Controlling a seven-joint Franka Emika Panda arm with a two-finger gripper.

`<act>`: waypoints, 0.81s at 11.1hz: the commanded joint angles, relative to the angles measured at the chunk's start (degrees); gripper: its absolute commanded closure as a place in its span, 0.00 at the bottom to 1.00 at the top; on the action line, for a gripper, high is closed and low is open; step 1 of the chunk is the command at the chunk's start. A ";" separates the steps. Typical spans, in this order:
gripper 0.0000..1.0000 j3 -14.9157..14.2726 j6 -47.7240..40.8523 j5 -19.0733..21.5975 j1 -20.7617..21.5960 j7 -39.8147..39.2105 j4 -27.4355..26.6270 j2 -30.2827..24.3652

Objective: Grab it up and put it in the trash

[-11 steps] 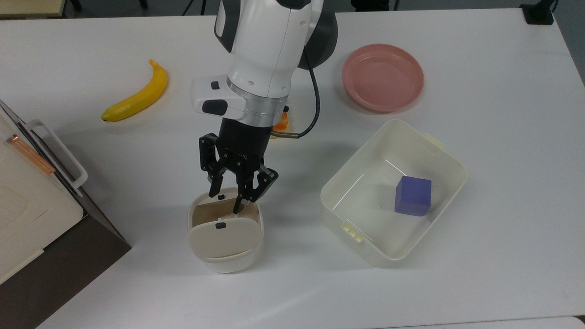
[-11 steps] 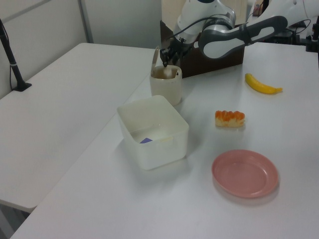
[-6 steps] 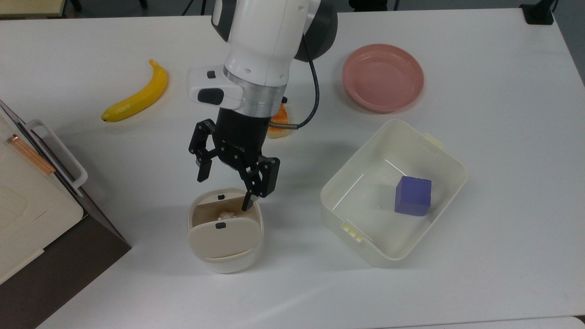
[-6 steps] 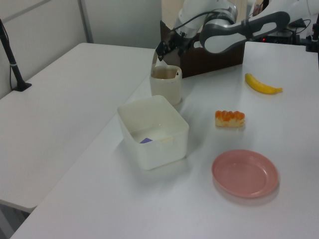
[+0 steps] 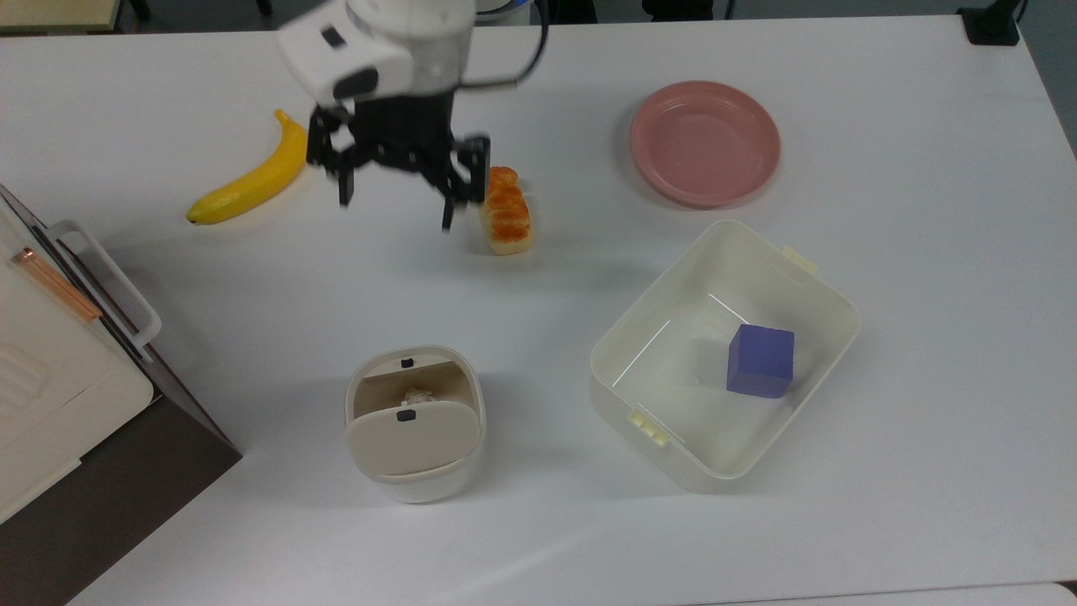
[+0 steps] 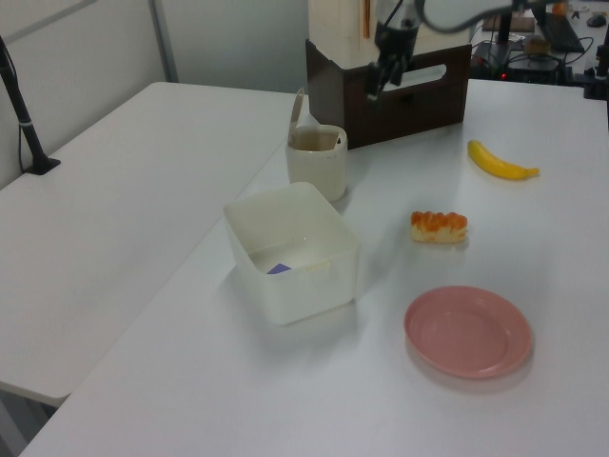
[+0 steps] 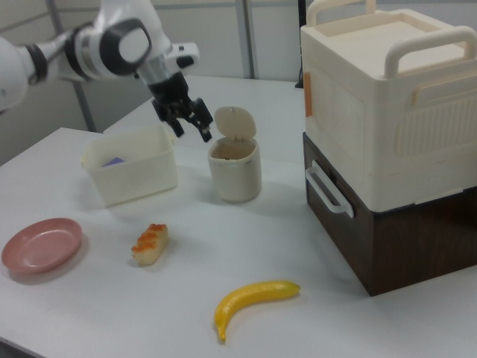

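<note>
Task item, a tiny crumpled off-white paper wad (image 5: 415, 394), lies inside the small cream-white rounded bin w/ beige swing lid (image 5: 414, 425), seen through the open slot; the drop looks done. The black two-finger gripper (image 5: 395, 200) hangs empty, jaws wide apart, above the white table (image 5: 925, 252) toward its far edge in the top view, between the yellow banana (image 5: 251, 175) and the orange-topped bread loaf (image 5: 506, 210). Risks, as judged: lid stands tipped open, so any low arm pass back over the bin could clip it and knock the bin over, spilling the wad; one finger shows just beside the loaf in the top view, so a descent here might nudge it. Views compared: top view looks straight into the bin and confirms the wad; right view shows the lid (image 7: 235, 122) raised upright and gripper height well off the table, but not the bin's contents; left view shows the bin (image 6: 317, 158) close to the large brown-and-cream box (image 6: 400, 95). The cream rectangular tub (image 5: 725, 353) holds a purple cube (image 5: 761, 360); pink plate (image 5: 705, 143) lies near the far edge.
</note>
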 commanded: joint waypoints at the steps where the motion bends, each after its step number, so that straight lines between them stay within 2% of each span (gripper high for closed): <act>1: 0.00 -2.66 -15.09 3.11 0.17 -4.55 -1.07 -11.45; 3: 0.00 -2.67 -20.74 2.76 0.43 -4.20 -0.98 -14.19; 6: 0.00 -0.30 -20.50 2.67 1.22 -0.86 -3.43 -15.26; 9: 0.00 0.15 -19.45 2.59 1.48 -0.77 -5.02 -15.61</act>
